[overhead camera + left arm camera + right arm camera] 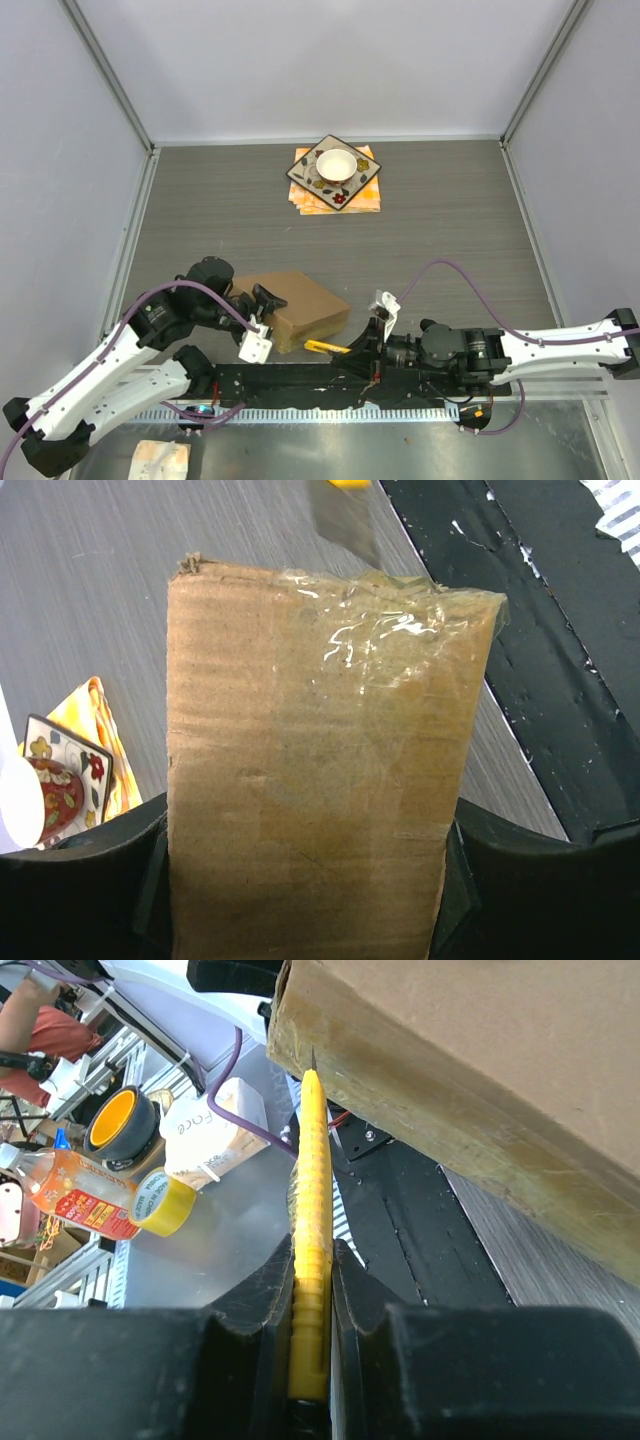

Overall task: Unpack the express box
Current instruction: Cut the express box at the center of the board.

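The express box (300, 305), plain brown cardboard with clear tape over its end, is held up above the near edge of the table. My left gripper (262, 322) is shut on it, one finger against each side of the box (310, 760). My right gripper (372, 335) is shut on a yellow utility knife (328, 348). In the right wrist view the knife (312, 1220) runs straight out from between the fingers. Its blade tip meets the taped lower edge of the box (480, 1070) near a corner. The blade (340, 520) also shows past the box's far end.
A patterned square plate (335, 170) with a white bowl sits on an orange cloth at the back middle. The black base rail (330, 385) runs just in front of the box. Off the table are a tape roll (160, 1200) and a bottle (70, 1195).
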Tool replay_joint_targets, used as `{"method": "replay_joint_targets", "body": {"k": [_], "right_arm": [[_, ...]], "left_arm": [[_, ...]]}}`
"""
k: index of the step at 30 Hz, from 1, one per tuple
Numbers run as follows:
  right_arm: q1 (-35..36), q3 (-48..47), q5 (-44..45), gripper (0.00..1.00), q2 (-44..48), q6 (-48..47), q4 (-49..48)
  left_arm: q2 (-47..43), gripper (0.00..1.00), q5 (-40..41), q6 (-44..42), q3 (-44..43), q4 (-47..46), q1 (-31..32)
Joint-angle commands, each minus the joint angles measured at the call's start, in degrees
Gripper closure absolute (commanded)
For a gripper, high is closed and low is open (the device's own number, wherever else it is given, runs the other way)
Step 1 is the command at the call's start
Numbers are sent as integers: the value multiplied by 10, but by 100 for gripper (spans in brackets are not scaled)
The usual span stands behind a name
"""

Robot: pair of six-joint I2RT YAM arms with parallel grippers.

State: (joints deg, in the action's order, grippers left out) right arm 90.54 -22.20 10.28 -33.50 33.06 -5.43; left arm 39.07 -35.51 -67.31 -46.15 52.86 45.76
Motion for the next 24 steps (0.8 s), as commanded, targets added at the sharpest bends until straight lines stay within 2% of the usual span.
{"method": "replay_joint_targets", "body": {"k": [1,8,24], "right_arm": [[0,-9,-5,99,-21,-10,-105],[0,-7,0,99,-4,-12,-110],[-1,-3,33,99,7,-10,-85]], "left_arm": [[8,89,-5,44,11,-11,3],[4,89,35,45,24,-14,13],[-7,88,36,48,23,-11,21]]}}
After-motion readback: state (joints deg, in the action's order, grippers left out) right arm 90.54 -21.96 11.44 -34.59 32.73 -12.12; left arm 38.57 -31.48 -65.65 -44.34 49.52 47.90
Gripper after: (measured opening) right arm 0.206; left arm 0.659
